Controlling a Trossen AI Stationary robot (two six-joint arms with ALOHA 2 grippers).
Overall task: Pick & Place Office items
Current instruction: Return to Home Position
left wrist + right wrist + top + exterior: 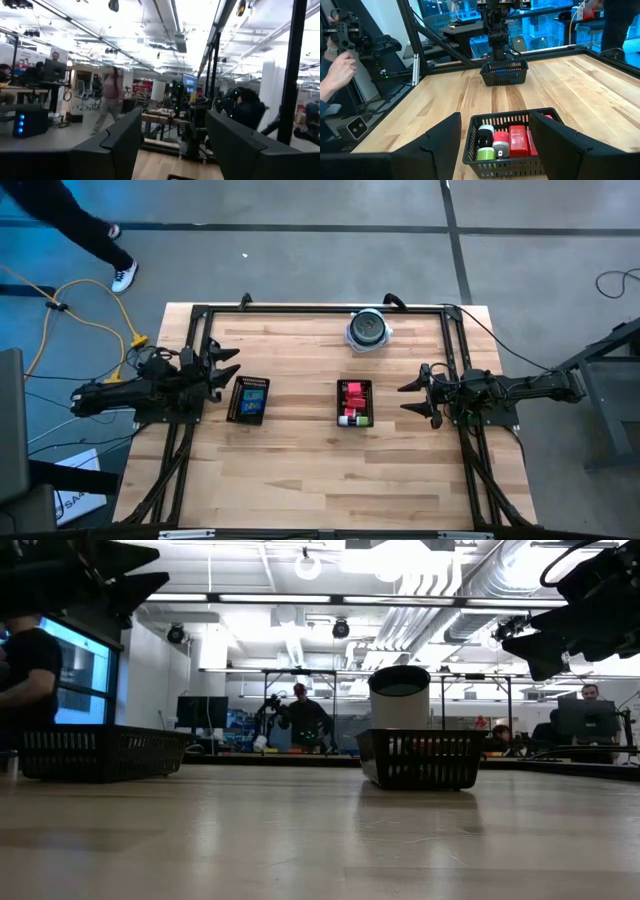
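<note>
Two black mesh trays sit on the wooden table. The right tray holds red blocks, a green piece and a white-topped one. The left tray holds blue and dark pieces with a yellow spot. My right gripper hovers open just right of the right tray, level with it. My left gripper is open, raised at the left tray's left edge. Neither touches anything.
A round grey-and-black cylindrical object stands near the far edge; in the low view it rises behind the right tray. A person's hand holds a controller beyond the table's near side. Bare wood lies toward the near edge.
</note>
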